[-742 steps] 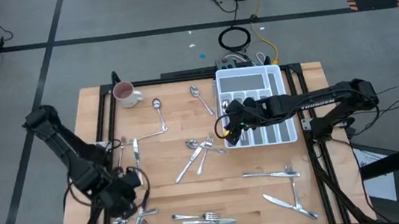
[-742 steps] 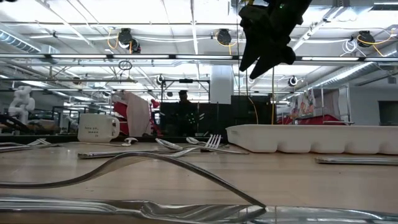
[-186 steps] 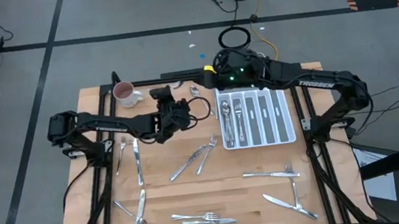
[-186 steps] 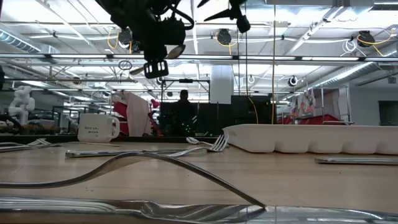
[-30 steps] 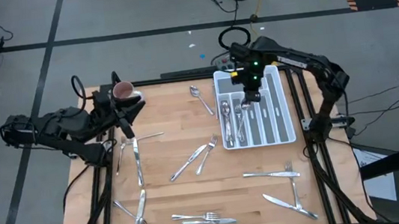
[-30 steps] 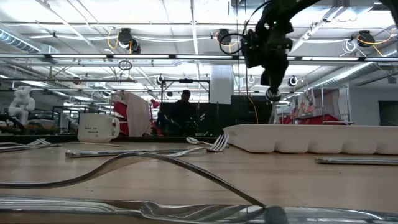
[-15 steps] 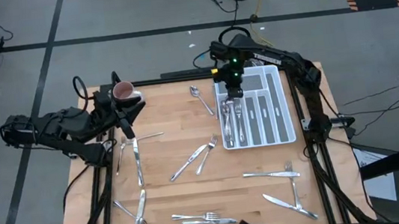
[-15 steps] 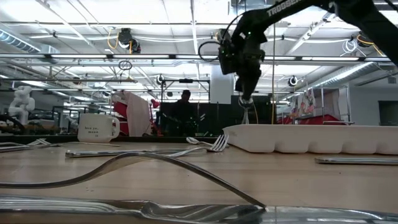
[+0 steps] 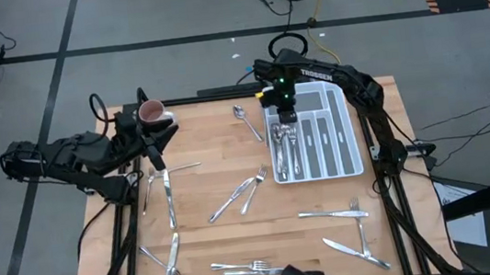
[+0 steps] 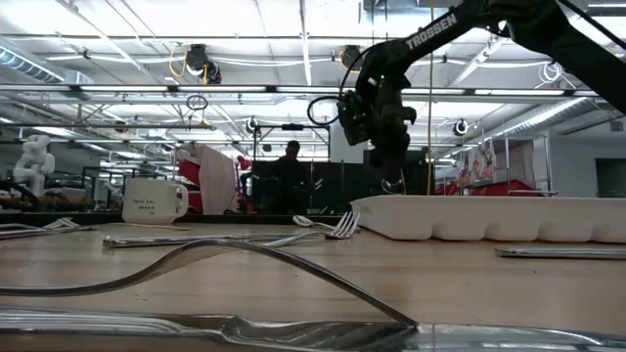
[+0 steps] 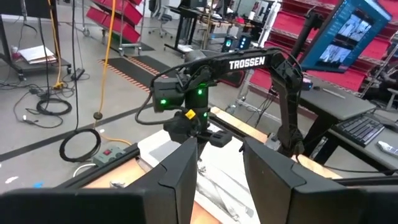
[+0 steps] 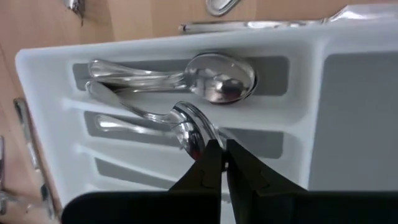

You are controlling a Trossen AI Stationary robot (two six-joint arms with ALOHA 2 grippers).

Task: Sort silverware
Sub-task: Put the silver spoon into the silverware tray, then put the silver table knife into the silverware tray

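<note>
The silverware is spoons, forks and knives. Some lie in the white tray point(image 9: 348, 161) at the far right, others loose on the wooden table, such as a spoon point(image 9: 245, 119) and forks point(image 9: 244, 193). My right gripper point(image 9: 283, 117) points down over the tray's far left corner, shut on a spoon point(image 12: 186, 127). In the low view, this gripper point(image 10: 392, 184) hangs just above the tray's rim point(image 10: 489, 215). My left gripper point(image 9: 155, 144) is raised at the table's far left by the white mug point(image 9: 152, 114). It is open, with nothing between its fingers point(image 11: 180, 168). My right gripper pinches the spoon at the edge of its bowl point(image 12: 200, 140) between its two shut fingertips, coming from above and pointing down. The spoon lies slanted across a divider of the tray. Its handle point(image 12: 115, 96) reaches into the slot where another spoon point(image 12: 217, 81) lies.
Loose pieces lie along the table's near edge point(image 9: 246, 268), near right point(image 9: 332, 213) point(image 9: 355, 249) and left side point(image 9: 167, 197) point(image 9: 162, 263). A curved fork point(image 10: 225, 259) and a knife point(image 10: 245, 330) fill the low view's foreground. Cables lie on the floor beyond the table.
My right gripper has gone toward the table's left edge and sunk toward the tray, still shut on the spoon. It now stands over the tray's far left corner instead of its far middle. The spoon has come down into the tray.
</note>
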